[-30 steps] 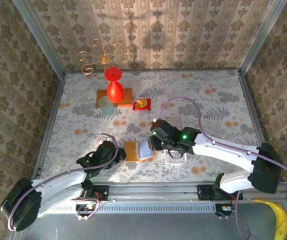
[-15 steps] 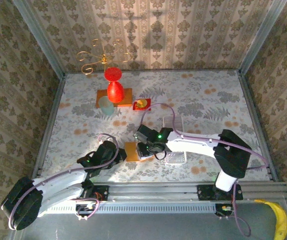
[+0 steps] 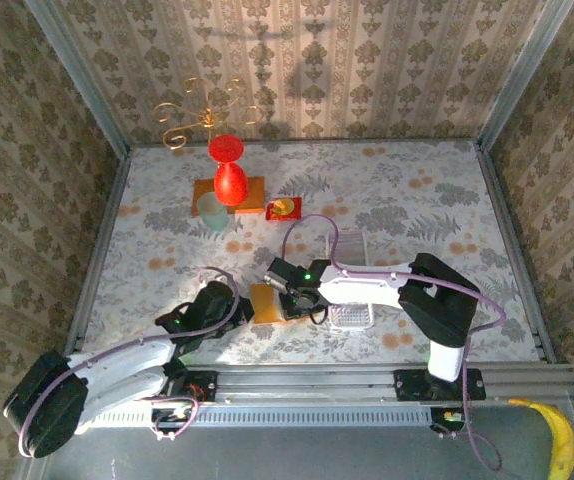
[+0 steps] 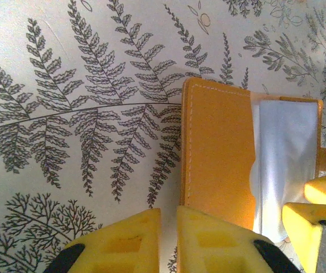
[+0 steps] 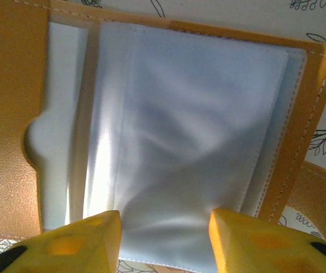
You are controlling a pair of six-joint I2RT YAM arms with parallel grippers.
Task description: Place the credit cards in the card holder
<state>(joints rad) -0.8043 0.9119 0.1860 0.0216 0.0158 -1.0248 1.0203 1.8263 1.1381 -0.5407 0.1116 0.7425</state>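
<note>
Even, fairly bright overhead light fills the top view, with only soft shadows. The walls [image 3: 27,150] far from the card holder [image 3: 270,301] lean outward and dim toward the corners. Close up, the holder's clear sleeve [image 5: 197,114] glares white, washed out on its left in the right wrist view. Below the holder, nearest the lens, the yellow fingertips [image 5: 78,239] blur; the stitching is sharp.

On the table [image 3: 437,200] — one orange card holder [image 3: 263,302], one clear tray [image 3: 350,316], one red vase [image 3: 229,183], one pale cup [image 3: 212,212], one gold wire ornament [image 3: 205,120].
</note>
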